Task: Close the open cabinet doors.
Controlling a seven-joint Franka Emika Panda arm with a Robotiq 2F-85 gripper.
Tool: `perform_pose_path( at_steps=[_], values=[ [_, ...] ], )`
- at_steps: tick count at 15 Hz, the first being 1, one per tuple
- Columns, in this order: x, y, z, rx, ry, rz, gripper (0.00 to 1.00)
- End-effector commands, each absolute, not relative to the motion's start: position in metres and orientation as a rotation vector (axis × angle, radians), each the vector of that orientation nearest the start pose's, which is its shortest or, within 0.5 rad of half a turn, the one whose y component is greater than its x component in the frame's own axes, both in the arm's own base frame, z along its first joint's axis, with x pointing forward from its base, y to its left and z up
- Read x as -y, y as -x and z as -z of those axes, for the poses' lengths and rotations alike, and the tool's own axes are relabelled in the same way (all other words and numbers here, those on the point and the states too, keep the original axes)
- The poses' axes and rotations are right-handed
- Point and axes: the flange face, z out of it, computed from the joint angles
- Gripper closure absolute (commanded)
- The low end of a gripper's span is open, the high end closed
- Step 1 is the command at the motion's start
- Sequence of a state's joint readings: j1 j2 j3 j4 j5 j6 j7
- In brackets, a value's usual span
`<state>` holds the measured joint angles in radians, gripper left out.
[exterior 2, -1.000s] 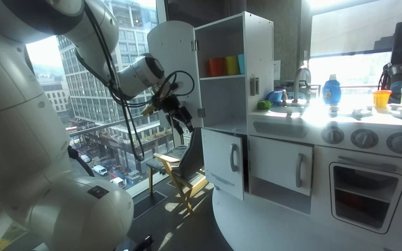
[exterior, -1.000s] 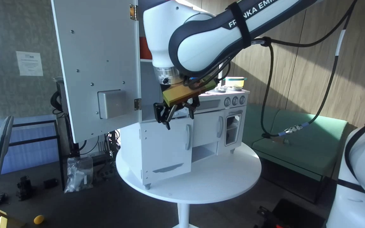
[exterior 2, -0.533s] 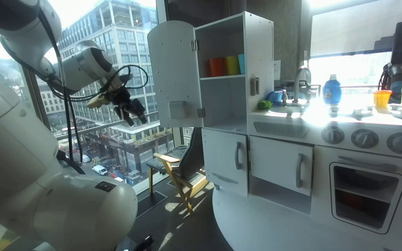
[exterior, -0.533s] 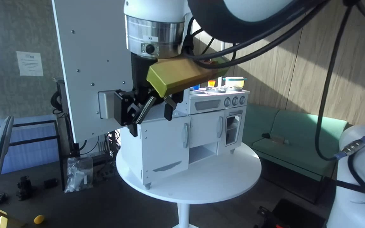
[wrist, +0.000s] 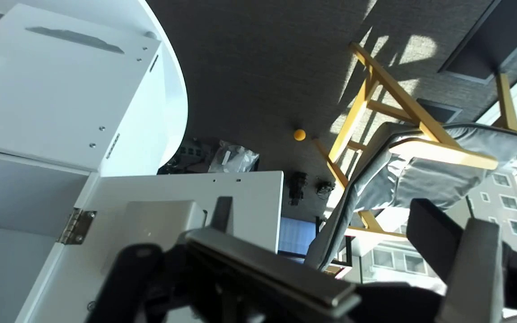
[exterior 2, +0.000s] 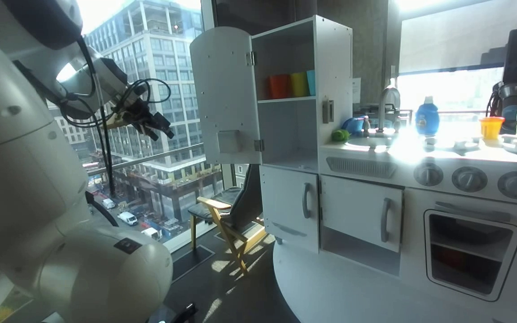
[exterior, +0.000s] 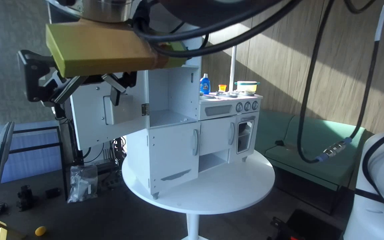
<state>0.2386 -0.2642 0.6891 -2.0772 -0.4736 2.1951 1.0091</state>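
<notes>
The tall white cabinet [exterior 2: 334,58] stands with its tall upper door [exterior 2: 225,89] swung wide open. This door also shows in an exterior view [exterior: 92,125] and in the wrist view [wrist: 247,206]. Its boxy white housing [exterior 2: 229,141] faces my side. The shorter lower door [exterior 2: 289,202] lies against the cabinet front, shut or nearly so; it also shows in an exterior view [exterior: 173,153]. My gripper [exterior: 87,101] is open and empty. It is apart from the upper door, out past its free edge in an exterior view [exterior 2: 162,133]. It covers part of the door in the wrist view [wrist: 326,224].
A low toy kitchen unit [exterior 2: 361,166] adjoins the cabinet on a round white table [exterior: 218,193]. Coloured cups [exterior 2: 278,86] stand on the cabinet shelf. A chair [wrist: 424,175] stands on the floor near the open upper door. A window lies behind the arm.
The lower door stood ajar a second ago and now lies against the cabinet front. My gripper has moved away from the cabinet, out past the upper door. The upper door has not moved.
</notes>
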Motion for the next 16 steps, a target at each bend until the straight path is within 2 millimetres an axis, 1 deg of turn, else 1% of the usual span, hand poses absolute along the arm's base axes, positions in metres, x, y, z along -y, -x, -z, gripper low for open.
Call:
perform_pose_path(
  at_steps=[1,2,4,6,8,11,13,16],
  values=[
    [-0.455,-0.371,-0.57,0.045,2.962,1.191,0.0],
    [-0.459,-0.386,-0.569,0.001,2.956,1.223,0.0],
    [-0.469,-0.407,-0.57,-0.078,2.92,1.282,0.0],
    [-0.479,-0.42,-0.572,-0.139,2.872,1.36,0.0],
    [-0.483,-0.43,-0.576,-0.217,2.837,1.504,0.0],
    [-0.488,-0.441,-0.581,-0.326,2.795,1.692,0.0],
    [-0.494,-0.442,-0.585,-0.388,2.783,1.798,0.0],
    [-0.494,-0.448,-0.587,-0.466,2.796,1.929,0.0]
  ],
)
